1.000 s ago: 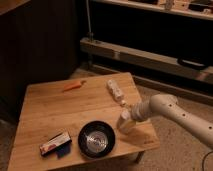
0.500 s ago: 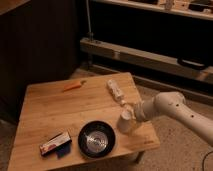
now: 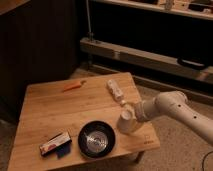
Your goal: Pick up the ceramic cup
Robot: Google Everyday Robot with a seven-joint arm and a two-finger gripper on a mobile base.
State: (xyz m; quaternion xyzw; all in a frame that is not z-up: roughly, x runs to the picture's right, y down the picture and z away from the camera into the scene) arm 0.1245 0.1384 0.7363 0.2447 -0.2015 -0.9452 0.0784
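Ceramic cup (image 3: 125, 121) at gripper (image 3: 131, 115), beside black bowl (image 3: 96, 139).

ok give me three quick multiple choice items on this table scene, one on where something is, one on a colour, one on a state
1. Where does the orange carrot-like piece lie on the wooden table?
A. far side
B. inside the bowl
C. near right corner

2. What colour is the round bowl?
A. white
B. black
C. red

3. How does the ceramic cup stand with respect to the claw?
A. far from it, on the left edge
B. upside down in the bowl
C. right at the claw, beside the bowl

Key: 1 A, it lies near the back edge. 2 B, it looks dark, with a shiny inside. 3 C, the arm reaches in from the right and its claw meets the cup.
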